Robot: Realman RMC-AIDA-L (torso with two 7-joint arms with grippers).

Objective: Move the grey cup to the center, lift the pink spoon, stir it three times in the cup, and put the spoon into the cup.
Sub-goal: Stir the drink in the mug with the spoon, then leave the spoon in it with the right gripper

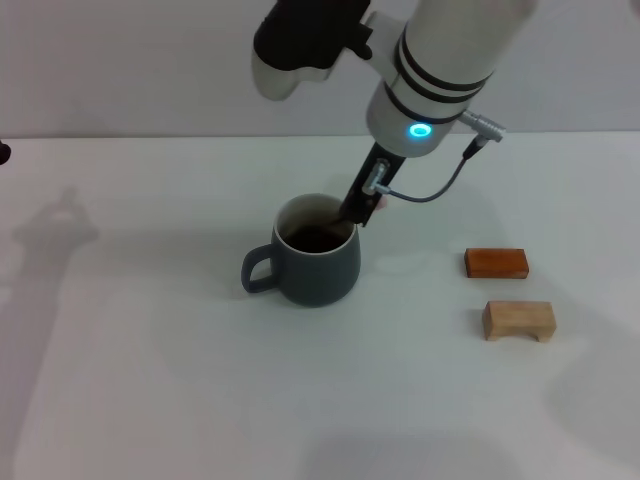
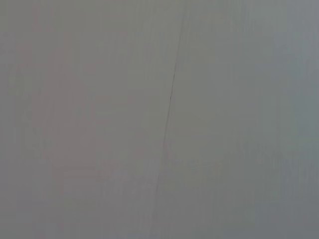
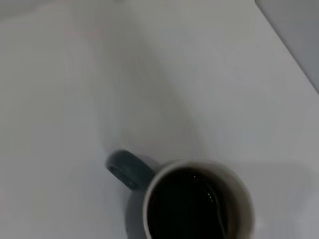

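On the white table (image 1: 150, 400), the grey cup (image 1: 312, 268) stands upright, loop handle (image 1: 257, 270) on the side away from the two wooden blocks. Inside wall white; dark liquid (image 1: 312, 238) fills it to a little below the rim. Right gripper (image 1: 352, 215) hangs directly over the cup's rim on the block side, its dark finger assembly slanting down from the white wrist to the lip of the cup. Fingertips are dark against dark liquid and partly hidden behind the rim; cannot tell how far apart they stand. A small pale pink patch shows just beside the gripper body above the rim, probably the handle of the pink spoon (image 1: 381, 203), too small to confirm a grip. Right wrist view looks down into the cup (image 3: 199, 204): a thin curved glint (image 3: 218, 209) lies in the liquid near the wall opposite the handle (image 3: 124, 169); may be the spoon's metal neck, cannot say for certain. A blue ring light (image 1: 420, 130) glows on the right wrist, with a grey cable (image 1: 440, 185) looping beside it. Reddish-brown block (image 1: 496, 263) and light wooden block (image 1: 519, 320) lie well apart from the cup, the light one nearer the robot. Left gripper not seen; left wrist view shows only a plain grey surface with a thin dark line (image 2: 169, 107).
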